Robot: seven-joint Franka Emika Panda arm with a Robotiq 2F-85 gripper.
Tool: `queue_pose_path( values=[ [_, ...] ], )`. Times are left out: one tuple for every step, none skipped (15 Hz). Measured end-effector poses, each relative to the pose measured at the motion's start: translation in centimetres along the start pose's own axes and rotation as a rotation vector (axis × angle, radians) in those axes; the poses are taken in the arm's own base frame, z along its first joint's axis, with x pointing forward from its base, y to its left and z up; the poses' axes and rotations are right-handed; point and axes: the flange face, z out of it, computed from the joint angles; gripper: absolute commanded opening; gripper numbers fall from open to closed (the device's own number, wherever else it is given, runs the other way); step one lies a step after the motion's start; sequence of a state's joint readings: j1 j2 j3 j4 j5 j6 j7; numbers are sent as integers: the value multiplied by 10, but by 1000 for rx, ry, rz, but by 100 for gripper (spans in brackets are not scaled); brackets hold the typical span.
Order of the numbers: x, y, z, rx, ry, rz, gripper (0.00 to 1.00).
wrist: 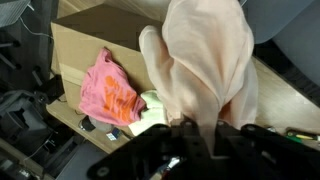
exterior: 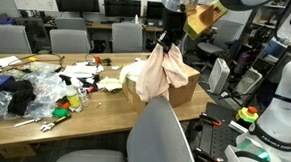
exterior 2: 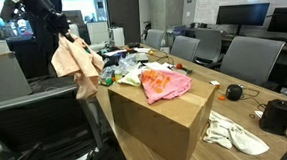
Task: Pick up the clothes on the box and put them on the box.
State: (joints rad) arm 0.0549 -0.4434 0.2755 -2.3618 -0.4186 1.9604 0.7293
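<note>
Item: peach cloth (exterior: 158,74), one piece, hanging free at the centre of the frame. It is bunched at the top and drapes down across the left end of the cardboard box (exterior: 182,91). Holder: your gripper (exterior: 170,40), jaws drawn narrow on the gathered top. The fabric hides the fingertips, so the hold is judged from how the cloth hangs from it. It is carried high, probably so that the trailing hem clears the box edge before you lower it. In an exterior view the cloth (exterior 2: 74,62) sits at upper left, seemingly beside the box rather than over it, so some travel appears to remain. Container: the box stands on the table (exterior: 43,126), its top flat and shut, contents not visible. On that top lies a crumpled pink garment (exterior 2: 166,85). Nearby: a white cloth (exterior 2: 235,132) on the table at lower right, apart from the box.
</note>
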Motion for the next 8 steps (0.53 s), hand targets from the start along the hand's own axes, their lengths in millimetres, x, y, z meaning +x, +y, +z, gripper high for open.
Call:
queue_pose_path(
  values=[
    [-1, -10, -11, -7, 8, -31, 3],
    [-1, -19, -21, -15, 16, -61, 3],
    [-2, -29, -29, -24, 24, -89, 3],
    [-2, -39, -37, -37, 34, -120, 3],
    [-2, -49, -43, -49, 46, -151, 3],
    [-4, -60, -48, -63, 60, -183, 3],
    [-6, -71, -53, -77, 75, -214, 3],
    [-8, -81, -56, -90, 89, -246, 3]
  ],
)
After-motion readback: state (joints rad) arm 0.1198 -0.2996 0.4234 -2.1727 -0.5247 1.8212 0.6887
